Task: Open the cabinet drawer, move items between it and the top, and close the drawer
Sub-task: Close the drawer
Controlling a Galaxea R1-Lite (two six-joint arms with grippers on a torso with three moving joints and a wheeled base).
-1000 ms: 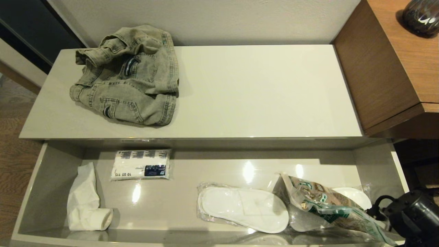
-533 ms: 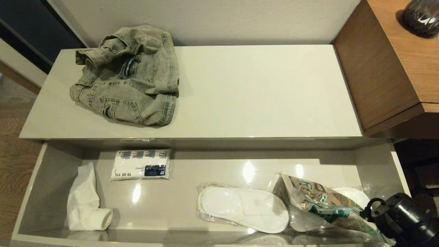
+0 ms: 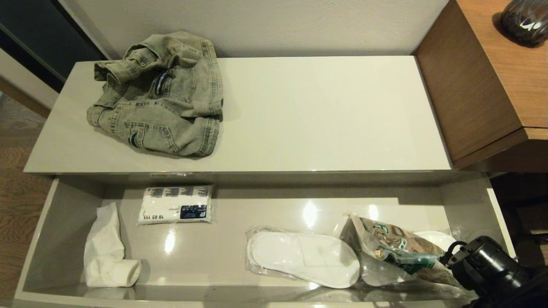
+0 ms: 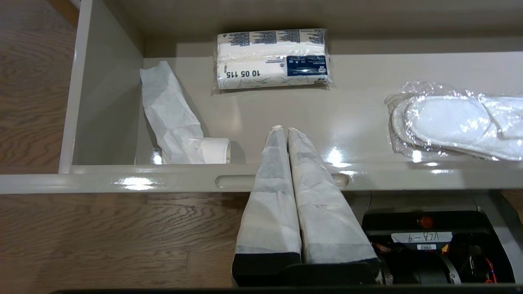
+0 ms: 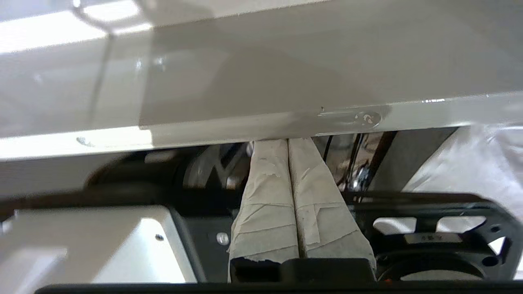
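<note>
The cabinet drawer (image 3: 64, 222) stands pulled open below the cream top (image 3: 321, 115). A faded denim garment (image 3: 162, 98) lies bunched at the top's left end. In the drawer's right part, the clear food bag (image 3: 398, 248) with the green band leans over a wrapped slipper. My right arm's black wrist (image 3: 483, 261) hangs over the drawer's front right corner, beside the bag's end. The right gripper (image 5: 288, 143) is shut and empty, with its tips at the edge of a glossy cream panel (image 5: 245, 81). My left gripper (image 4: 282, 130) is shut and empty above the drawer's front rim (image 4: 122, 179), over a handle slot (image 4: 233, 181).
Also in the drawer are white slippers (image 3: 304, 256) in clear plastic, a white-and-blue tissue pack (image 3: 176, 205) and a crumpled white paper bag (image 3: 105, 252). A taller brown desk (image 3: 492, 77) with a dark vase (image 3: 524, 19) borders the top on the right.
My right arm's wrist has moved left and a little further over the drawer's corner, now covering the food bag's near end. Nothing else has shifted.
</note>
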